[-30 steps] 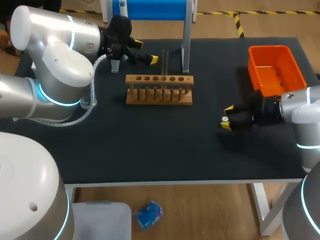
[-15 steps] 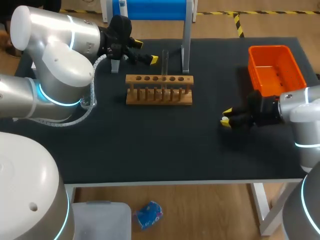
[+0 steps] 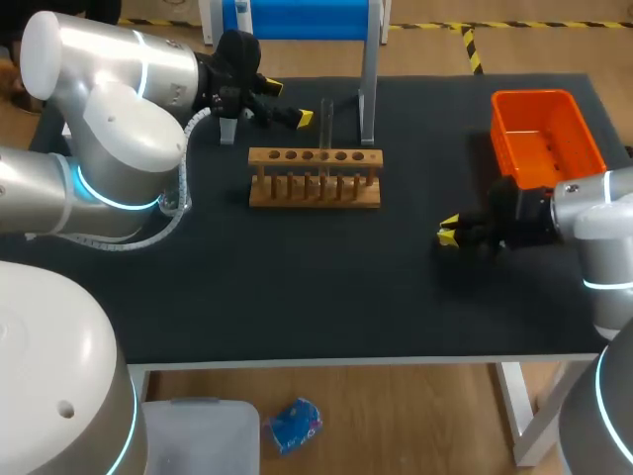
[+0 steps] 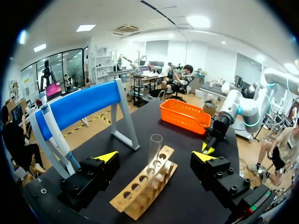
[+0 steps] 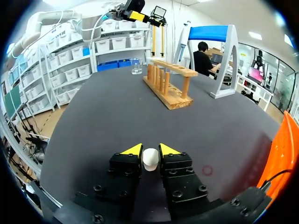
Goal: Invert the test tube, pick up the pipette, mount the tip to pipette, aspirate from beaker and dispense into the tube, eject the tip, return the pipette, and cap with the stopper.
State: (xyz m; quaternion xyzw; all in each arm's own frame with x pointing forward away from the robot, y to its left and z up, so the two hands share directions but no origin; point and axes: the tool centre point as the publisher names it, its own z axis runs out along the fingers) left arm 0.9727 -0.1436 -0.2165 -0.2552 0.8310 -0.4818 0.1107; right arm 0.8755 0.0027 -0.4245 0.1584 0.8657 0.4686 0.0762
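Note:
My right gripper (image 5: 150, 150) sits low on the black table (image 3: 297, 287) at the right, shut on a small white stopper (image 5: 150, 159) that both fingers touch. In the head view this gripper (image 3: 448, 233) hides the stopper. A clear test tube (image 4: 154, 144) stands upright, mouth up, in the wooden rack (image 3: 315, 178). My left gripper (image 4: 155, 156) hovers open behind the rack, with the tube ahead between its spread fingers and untouched. A white pipette (image 4: 52, 133) hangs on the blue-topped stand (image 4: 79, 105). A glass beaker (image 5: 136, 66) stands beyond the rack's far end.
An orange bin (image 3: 547, 134) stands at the back right, close behind my right arm. The stand's grey leg (image 3: 368, 99) rises just behind the rack. The rack (image 5: 169, 79) has several empty holes.
My right gripper's fingers have drawn together onto the white stopper, which showed between them before. My left arm and the tube have not moved.

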